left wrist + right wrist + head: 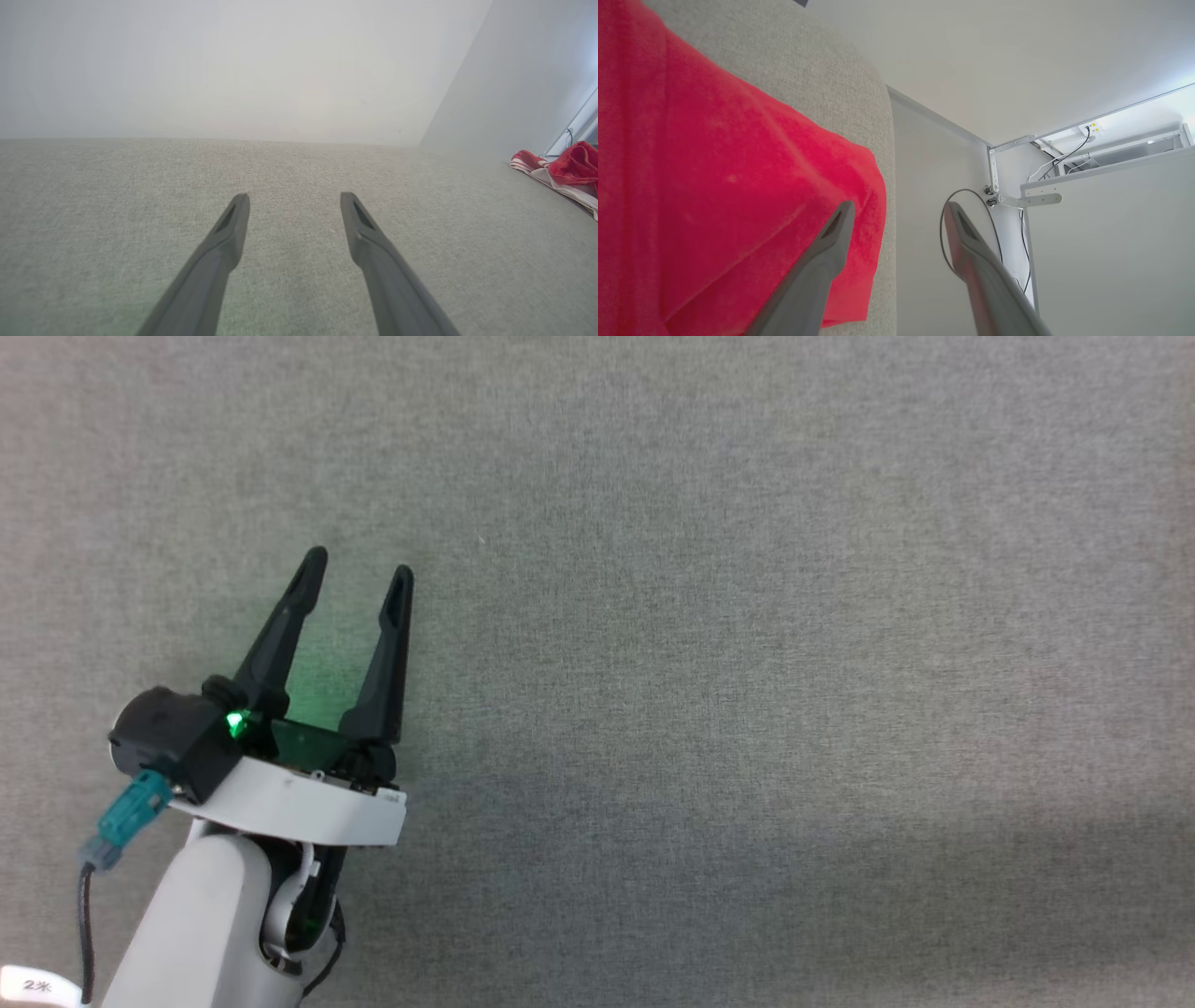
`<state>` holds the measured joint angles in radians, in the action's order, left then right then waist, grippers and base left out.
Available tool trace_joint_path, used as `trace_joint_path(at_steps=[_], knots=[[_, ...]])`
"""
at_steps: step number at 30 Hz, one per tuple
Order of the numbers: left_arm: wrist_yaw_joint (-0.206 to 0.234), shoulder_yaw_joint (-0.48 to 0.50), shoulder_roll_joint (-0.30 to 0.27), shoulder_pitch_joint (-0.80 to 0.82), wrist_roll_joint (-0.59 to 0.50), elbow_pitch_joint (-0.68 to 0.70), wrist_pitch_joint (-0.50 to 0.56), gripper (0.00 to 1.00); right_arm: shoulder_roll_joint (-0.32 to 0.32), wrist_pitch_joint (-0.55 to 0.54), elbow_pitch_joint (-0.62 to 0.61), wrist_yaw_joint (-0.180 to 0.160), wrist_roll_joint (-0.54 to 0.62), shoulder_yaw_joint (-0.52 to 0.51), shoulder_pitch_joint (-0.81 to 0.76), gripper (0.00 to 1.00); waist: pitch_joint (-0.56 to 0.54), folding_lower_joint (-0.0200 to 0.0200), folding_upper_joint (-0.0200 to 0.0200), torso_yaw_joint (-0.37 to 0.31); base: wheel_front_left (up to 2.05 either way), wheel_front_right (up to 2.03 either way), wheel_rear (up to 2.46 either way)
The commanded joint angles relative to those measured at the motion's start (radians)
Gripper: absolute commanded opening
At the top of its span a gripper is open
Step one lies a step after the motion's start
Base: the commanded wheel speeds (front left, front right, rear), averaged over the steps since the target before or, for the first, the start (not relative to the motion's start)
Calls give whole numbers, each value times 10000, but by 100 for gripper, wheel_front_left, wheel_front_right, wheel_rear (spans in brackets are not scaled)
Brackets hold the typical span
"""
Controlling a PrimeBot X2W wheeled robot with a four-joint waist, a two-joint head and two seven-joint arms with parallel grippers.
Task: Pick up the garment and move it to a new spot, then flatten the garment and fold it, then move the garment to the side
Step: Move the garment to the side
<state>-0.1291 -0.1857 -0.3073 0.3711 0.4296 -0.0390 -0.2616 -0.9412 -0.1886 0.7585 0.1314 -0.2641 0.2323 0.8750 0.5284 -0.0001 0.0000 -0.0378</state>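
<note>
Garment of bright red, soft jersey (714, 186) lies right beside the right pincer (897, 207). One finger crosses its edge and the other stands clear of it, though I cannot tell whether that finger touches the cloth. The fingers are spread with nothing between them, which I judge fits a garment set down at the side, near the rim of the grey woven-cloth counter (822, 60). Beyond this pincer are a white wall, a looping black cable (971, 190) and a white metal bracket (1031, 199). The left pincer (359, 565) is likewise spread and empty, hovering over bare counter, probably parked out of the way. From it the garment shows far off to one side, red with a white striped edge.
</note>
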Motion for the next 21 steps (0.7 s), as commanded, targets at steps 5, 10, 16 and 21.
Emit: trace_joint_path(at_steps=[5,10,16,21], knots=[[-27,83,55,-261,69,-115,-33,100,265,642,460,-15,-211,271,360,100,-732,1,0,-21,0,0,0],[-27,203,102,-567,91,-193,-33,100,634,1316,635,-15,-662,562,232,100,-1373,1,0,-42,0,0,0],[-27,420,152,-1042,62,-288,-33,100,1256,2239,489,-15,-1040,932,-232,100,-2169,1,0,-38,0,0,0],[-27,717,168,-1499,45,-343,-33,100,1984,3080,164,-15,-1107,978,-773,100,-2811,1,0,-55,0,0,0]])
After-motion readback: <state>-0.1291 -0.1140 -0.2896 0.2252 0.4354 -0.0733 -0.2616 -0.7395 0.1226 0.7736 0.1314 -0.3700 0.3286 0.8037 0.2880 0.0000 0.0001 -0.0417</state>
